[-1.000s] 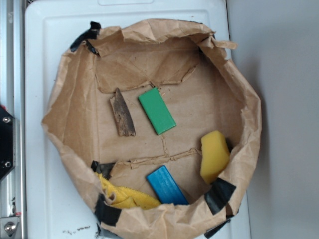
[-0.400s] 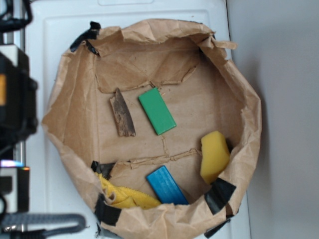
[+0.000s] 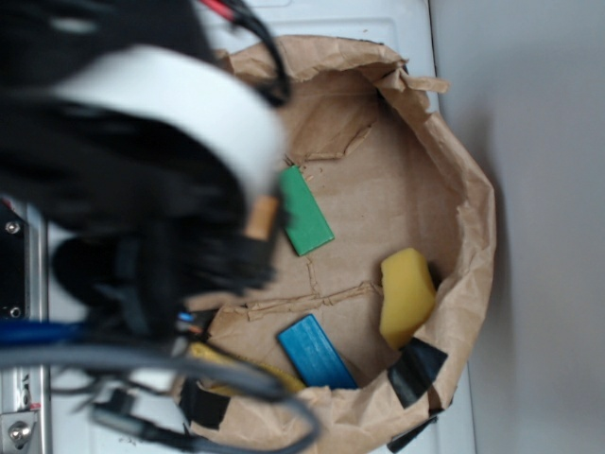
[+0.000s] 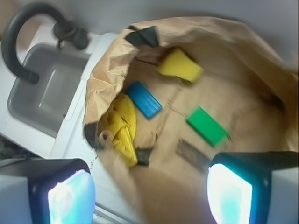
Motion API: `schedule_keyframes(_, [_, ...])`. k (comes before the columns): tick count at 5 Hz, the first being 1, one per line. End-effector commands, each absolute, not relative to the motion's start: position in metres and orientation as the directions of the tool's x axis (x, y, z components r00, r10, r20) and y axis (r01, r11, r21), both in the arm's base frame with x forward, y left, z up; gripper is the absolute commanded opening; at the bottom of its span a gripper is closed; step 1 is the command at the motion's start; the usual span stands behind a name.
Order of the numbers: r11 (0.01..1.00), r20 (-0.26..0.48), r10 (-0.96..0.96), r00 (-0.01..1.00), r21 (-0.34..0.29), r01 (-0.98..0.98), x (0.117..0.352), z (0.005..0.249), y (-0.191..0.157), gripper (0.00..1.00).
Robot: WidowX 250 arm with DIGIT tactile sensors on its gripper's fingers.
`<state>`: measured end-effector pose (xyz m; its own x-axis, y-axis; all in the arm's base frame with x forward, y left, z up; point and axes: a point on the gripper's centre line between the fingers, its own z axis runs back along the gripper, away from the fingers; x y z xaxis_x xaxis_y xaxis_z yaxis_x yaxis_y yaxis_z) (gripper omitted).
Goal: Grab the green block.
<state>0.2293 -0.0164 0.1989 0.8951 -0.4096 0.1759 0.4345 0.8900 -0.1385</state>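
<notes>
The green block (image 3: 304, 212) is a flat bright green slab lying on the floor of a brown paper bag (image 3: 454, 180); the arm hides its left edge in the exterior view. From the wrist it shows whole as the green block (image 4: 206, 125), ahead and slightly right of centre. My gripper (image 4: 149, 196) hangs above the bag's near wall, jaws wide apart, nothing between the glowing pads (image 4: 229, 193). In the exterior view only the blurred black and white arm (image 3: 142, 180) shows, covering the bag's left half.
A blue flat block (image 3: 316, 352) and a yellow sponge (image 3: 406, 295) lie near the bag's front. A yellow cloth (image 4: 122, 126) is bunched at the bag's side. A bark strip (image 4: 192, 154) lies near the green block. A sink with black faucet (image 4: 28, 46) stands beyond the bag.
The arm has swung in from the left edge and now covers the bag's left half, hiding the bark piece and part of the yellow cloth in the exterior view. The objects have not moved.
</notes>
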Motion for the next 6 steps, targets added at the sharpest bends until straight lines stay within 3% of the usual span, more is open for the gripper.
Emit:
schedule_keyframes(1, [0.843, 0.168, -0.526, 0.834, -0.026, 0.538, 0.261, 0.154, 0.001, 1.0])
schedule_keyframes(5, [0.843, 0.168, -0.526, 0.834, -0.026, 0.538, 0.261, 0.154, 0.001, 1.0])
schedule_keyframes(6, [0.831, 0.187, -0.547, 0.816, 0.002, 0.557, 0.269, 0.136, 0.016, 1.0])
